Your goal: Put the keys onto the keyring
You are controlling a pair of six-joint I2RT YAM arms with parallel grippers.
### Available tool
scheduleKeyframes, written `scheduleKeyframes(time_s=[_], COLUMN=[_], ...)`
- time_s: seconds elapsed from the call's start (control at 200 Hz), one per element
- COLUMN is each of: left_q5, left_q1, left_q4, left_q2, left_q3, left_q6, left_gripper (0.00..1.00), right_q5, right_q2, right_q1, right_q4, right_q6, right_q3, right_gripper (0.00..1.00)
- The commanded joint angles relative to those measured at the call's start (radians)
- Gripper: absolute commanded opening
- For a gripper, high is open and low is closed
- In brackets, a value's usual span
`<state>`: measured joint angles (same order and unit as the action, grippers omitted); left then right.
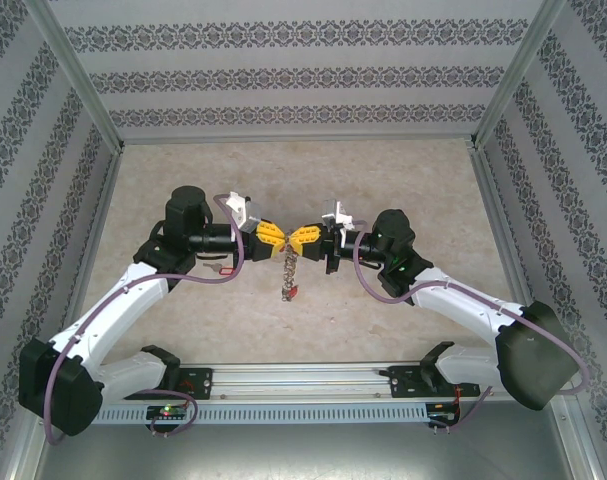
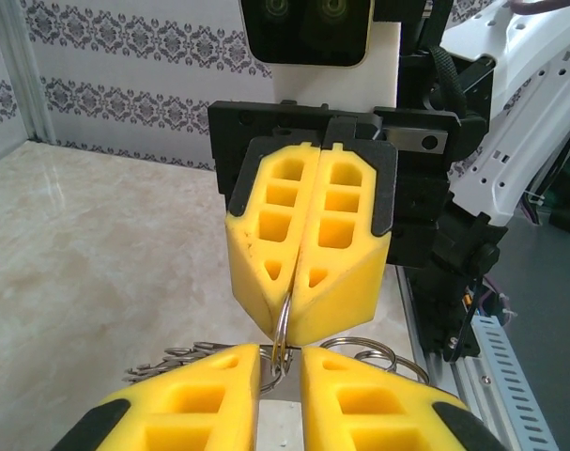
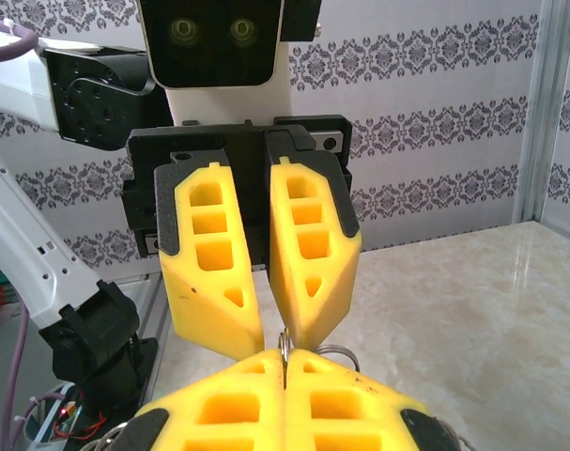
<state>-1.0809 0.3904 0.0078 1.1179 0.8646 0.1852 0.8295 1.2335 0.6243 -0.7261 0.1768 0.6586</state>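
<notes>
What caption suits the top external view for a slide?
The left claw and right claw meet above the table; the keyring hangs from the shut right claw.

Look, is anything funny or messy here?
Nothing looks broken or spilled. One odd bit: the keyring isn't on the table. It dangles in mid-air from the right gripper, which pinches it shut, tip to tip with the left gripper.
</notes>
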Motion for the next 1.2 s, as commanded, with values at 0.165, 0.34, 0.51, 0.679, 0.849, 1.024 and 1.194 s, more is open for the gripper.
scheduleKeyframes(time_s=[0.165, 0.34, 0.51, 0.679, 0.849, 1.024, 1.194], left_q5=[-0.056, -0.054, -0.047, -0.048, -0.064, -0.024, 0.012], left_q1=[0.014, 0.033, 0.041, 0.042, 0.041, 0.041, 0.044], left_q4=[-0.014, -0.055, -0.046, -0.048, -0.068, -0.115, -0.246], left_q2=[0.019, 0.043, 0.053, 0.049, 0.045, 0.042, 0.04], left_q3=[0.041, 0.059, 0.056, 0.046, 0.042, 0.05, 0.081], left_q6=[0.01, 0.044, 0.045, 0.051, 0.073, 0.105, 0.21], left_gripper=[0.15, 0.09, 0.09, 0.17, 0.08, 0.0, 0.0], right_q5=[0.017, -0.004, -0.007, -0.019, -0.012, -0.023, 0.077], right_q2=[-0.003, -0.003, -0.005, -0.012, -0.013, -0.017, -0.09], right_q1=[0.008, 0.011, 0.014, 0.013, 0.023, 0.021, -0.051], right_q4=[-0.056, -0.056, -0.059, -0.061, -0.051, -0.037, 0.253], right_q6=[-0.016, -0.016, -0.016, -0.019, -0.022, -0.039, -0.283], right_q3=[0.039, 0.039, 0.036, 0.026, 0.032, 0.026, 0.035], right_gripper=[0.0, 0.0, 0.0, 0.0, 0.0, 0.0, 0.21])
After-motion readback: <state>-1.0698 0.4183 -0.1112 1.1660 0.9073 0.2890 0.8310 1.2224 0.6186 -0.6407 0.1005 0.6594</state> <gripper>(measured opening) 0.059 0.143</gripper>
